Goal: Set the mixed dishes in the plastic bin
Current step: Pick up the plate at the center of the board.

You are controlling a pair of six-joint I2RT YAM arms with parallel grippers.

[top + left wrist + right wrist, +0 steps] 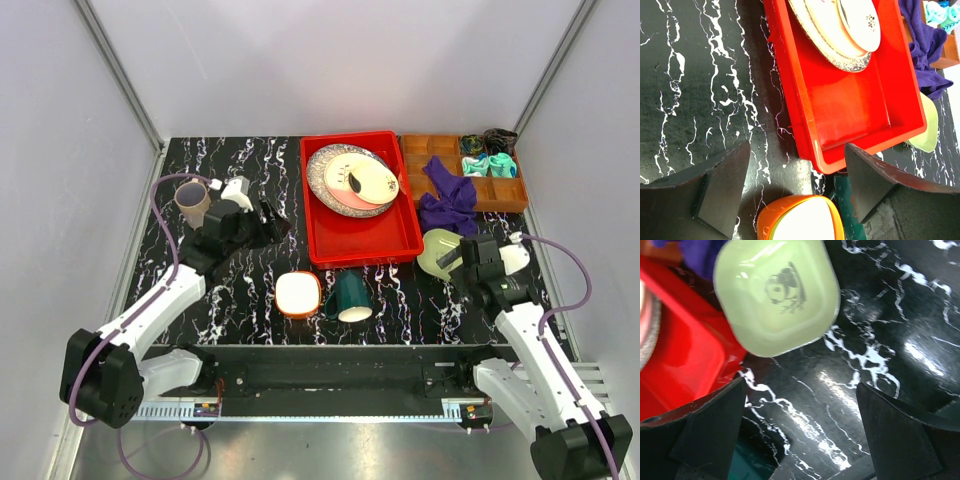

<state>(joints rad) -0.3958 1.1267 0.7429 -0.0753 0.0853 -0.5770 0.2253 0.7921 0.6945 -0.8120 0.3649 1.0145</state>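
From above, three of the mixed dishes, the speckled grey plate (322, 172), pink-cream plate (345, 207) and pale yellow plate (375, 182), are seen stacked at the far end of the red plastic bin (365, 238), whose near half is bare. Left out on the marbled table (250, 170) are the mauve cup (192, 202) at far left, the orange-white bowl (298, 294) and the dark green mug (350, 296) near the bin's front wall, and the light green bowl (437, 253) by its near right corner. The left gripper (272, 222) is held between cup and bin, and the right gripper (465, 258) is poised at the green bowl

In the left wrist view, the jaws are shown spread wide with nothing between them. The bin's near corner and the orange-white bowl (802, 220) are framed below

In the right wrist view, the jaws are shown fully parted and empty. The light green bowl (777, 295) is seen just ahead of the fingertips (710, 430), close against the bin's outer wall, though contact cannot be confirmed

The step in hand is judged to be the approach to this bowl. For the next move, the rim must be straddled by the fingers and pinched, then the bowl lifted over the raised edge and set down in the bare half, clear of the plates
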